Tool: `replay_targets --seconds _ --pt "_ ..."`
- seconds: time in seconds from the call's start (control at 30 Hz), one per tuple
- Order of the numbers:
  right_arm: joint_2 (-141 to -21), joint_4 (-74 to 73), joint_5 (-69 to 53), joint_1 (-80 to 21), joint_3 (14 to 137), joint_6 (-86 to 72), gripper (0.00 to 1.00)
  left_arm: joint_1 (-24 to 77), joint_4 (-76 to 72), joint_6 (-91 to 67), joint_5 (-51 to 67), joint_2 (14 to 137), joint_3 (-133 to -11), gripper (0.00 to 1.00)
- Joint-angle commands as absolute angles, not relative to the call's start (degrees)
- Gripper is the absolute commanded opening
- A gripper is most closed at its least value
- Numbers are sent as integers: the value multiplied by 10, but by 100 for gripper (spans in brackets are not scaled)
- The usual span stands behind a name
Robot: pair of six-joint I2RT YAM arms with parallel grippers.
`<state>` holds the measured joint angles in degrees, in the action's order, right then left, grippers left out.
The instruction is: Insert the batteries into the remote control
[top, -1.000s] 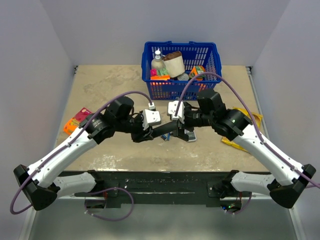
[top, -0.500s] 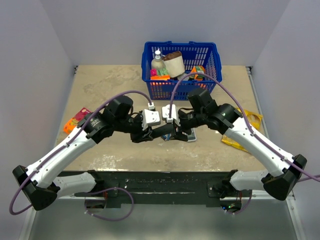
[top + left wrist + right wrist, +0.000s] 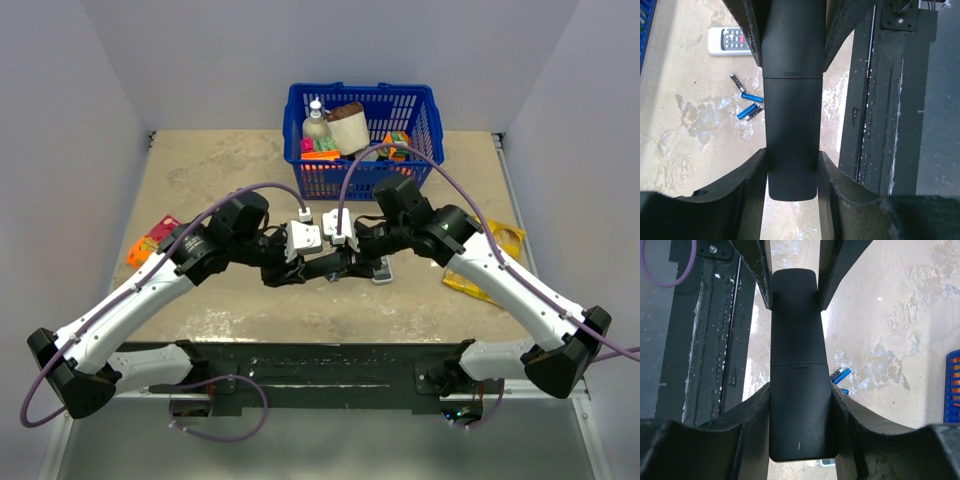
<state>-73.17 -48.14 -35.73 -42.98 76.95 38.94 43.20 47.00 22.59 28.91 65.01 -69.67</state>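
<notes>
The black remote control [image 3: 325, 266] hangs above the table between both grippers, back side up, with its back cover [image 3: 800, 415] fitted. My left gripper [image 3: 291, 266] is shut on one end, seen in the left wrist view [image 3: 791, 160]. My right gripper [image 3: 352, 258] is shut on the cover end, seen in the right wrist view [image 3: 800, 390]. Two blue and two black batteries [image 3: 749, 107] lie on the table below the remote and also show in the right wrist view [image 3: 842, 375]. In the top view they are partly hidden under the grippers.
A shorter white-grey remote [image 3: 729, 41] lies on the table beyond the batteries, partly under my right gripper [image 3: 381, 270]. A blue basket [image 3: 420, 140] of items stands at the back. An orange packet [image 3: 155, 240] lies left and a yellow one [image 3: 490, 262] right. The black table edge [image 3: 890, 100] is close.
My right gripper has closed on the black remote and now sits over its cover end. The left arm has hardly moved.
</notes>
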Motion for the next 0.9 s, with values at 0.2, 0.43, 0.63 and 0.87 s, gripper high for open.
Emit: replay_targets --seconds 0.2,0.43,0.63,0.87 --pt "-727 -478 -361 -429 790 378 11 433 447 222 291 628 -721 29" --pt "-672 -356 -318 -428 724 305 0 432 311 124 96 545 -686 86" --pt "-607 -148 -242 -429 623 183 0 432 105 -88 -134 436 -596 100" --pt "-583 108 -197 -440 525 33 0 432 -54 -413 -238 336 -442 100"
